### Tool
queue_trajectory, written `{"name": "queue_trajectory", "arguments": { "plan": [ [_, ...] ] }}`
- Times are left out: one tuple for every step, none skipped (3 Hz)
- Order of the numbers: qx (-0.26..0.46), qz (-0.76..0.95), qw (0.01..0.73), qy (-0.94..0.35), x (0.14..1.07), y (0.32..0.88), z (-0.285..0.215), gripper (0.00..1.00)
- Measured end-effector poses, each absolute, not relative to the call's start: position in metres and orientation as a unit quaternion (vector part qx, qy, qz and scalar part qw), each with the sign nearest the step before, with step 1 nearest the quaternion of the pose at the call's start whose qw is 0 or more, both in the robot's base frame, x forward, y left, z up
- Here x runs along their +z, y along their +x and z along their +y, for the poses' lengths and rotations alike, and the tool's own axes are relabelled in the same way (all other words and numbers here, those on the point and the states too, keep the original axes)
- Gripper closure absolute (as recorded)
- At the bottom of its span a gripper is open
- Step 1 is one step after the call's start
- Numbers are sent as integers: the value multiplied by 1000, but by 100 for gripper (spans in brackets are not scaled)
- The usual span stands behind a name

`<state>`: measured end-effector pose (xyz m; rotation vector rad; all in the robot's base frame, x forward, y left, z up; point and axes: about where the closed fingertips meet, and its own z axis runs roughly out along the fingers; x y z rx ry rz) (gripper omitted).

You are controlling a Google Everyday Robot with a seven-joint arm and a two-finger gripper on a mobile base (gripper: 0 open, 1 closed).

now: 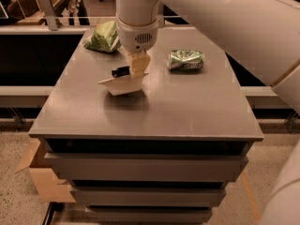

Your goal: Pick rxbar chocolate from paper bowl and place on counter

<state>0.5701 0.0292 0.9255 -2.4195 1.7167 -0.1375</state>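
My gripper (137, 71) hangs from the big white arm over the left middle of the grey counter (187, 111). It is shut on the rxbar chocolate (120, 71), a small dark bar that sticks out to the left of the tan fingers (139, 61). The off-white paper bowl (121, 84) is tilted, with its right rim raised against the fingers. It seems lifted off the counter, with a shadow under it.
A crushed green can (186, 60) lies on the counter to the right of the gripper. A green chip bag (104, 37) lies at the back left. Drawers are below the counter, and a cardboard box (35, 172) stands on the floor at the left.
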Motion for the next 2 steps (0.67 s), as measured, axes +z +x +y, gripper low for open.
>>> {"name": "queue_trajectory", "arguments": {
  "plan": [
    [-24,577,84,-812,910,567,29,100],
    [5,578,80,-812,893,562,31,100]
  ]
}}
